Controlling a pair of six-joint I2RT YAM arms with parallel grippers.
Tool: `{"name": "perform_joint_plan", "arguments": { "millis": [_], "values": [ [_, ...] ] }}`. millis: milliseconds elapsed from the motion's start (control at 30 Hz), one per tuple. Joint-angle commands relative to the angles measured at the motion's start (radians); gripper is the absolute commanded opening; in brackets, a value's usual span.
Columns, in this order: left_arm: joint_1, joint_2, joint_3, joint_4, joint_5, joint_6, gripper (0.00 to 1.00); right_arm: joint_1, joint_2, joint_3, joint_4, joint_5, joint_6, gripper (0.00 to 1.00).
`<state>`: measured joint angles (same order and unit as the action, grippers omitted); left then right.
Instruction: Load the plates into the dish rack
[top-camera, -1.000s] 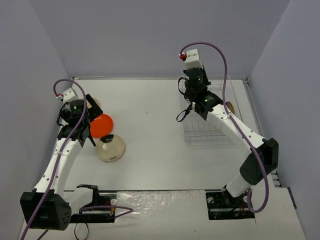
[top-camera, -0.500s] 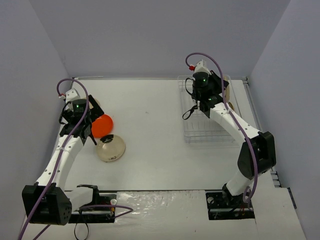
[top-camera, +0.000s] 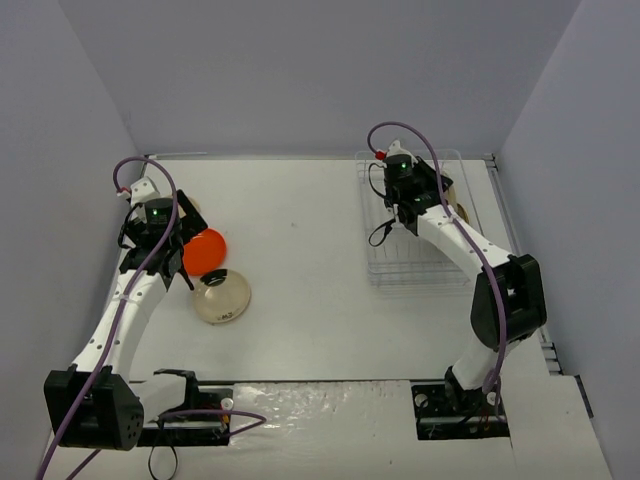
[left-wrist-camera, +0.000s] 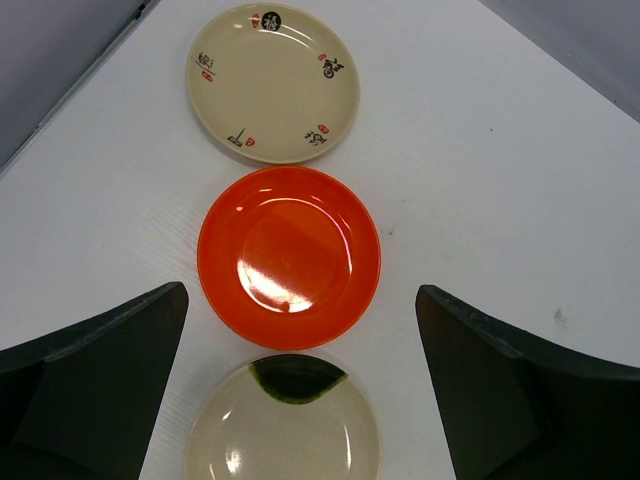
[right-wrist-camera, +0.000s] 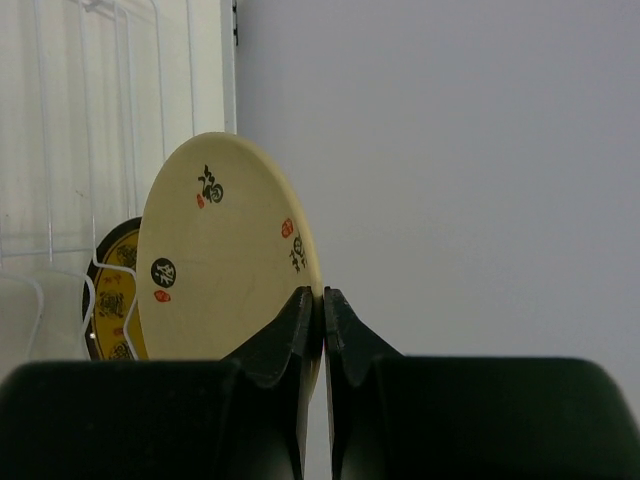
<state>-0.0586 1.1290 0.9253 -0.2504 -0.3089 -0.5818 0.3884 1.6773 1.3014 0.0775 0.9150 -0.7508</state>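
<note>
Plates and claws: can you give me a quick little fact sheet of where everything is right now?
On the table: orange plate, between a lettered cream plate and a green-patched cream plate
Left claw: open, above the orange plate
Right claw: shut on the rim of an upright cream plate
Dish rack: a yellow-patterned plate stands in it

A white table (top-camera: 300, 240) lies flat and matte; a back wall (top-camera: 300, 70), a left wall (top-camera: 50, 150) and a right wall (top-camera: 585, 150), all pale lavender, close it in; a thin metal strip (top-camera: 250, 156) edges its far side; a glossy wrinkled sheet (top-camera: 320, 395) covers its near edge.
</note>
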Motion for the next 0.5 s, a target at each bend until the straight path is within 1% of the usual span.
{"name": "perform_joint_plan", "arguments": {
  "millis": [0,233,467],
  "values": [
    [0.006,-0.012,0.060,0.037,-0.024,0.016,0.97,-0.011,0.022,0.023,-0.027,0.008,0.023,0.00],
    [0.005,-0.002,0.060,0.046,-0.014,0.016,0.97,-0.011,0.054,0.019,-0.106,-0.019,0.082,0.00],
    [0.005,0.014,0.063,0.054,-0.003,0.018,0.97,-0.008,0.105,0.050,-0.156,0.041,0.138,0.00]
  ]
}}
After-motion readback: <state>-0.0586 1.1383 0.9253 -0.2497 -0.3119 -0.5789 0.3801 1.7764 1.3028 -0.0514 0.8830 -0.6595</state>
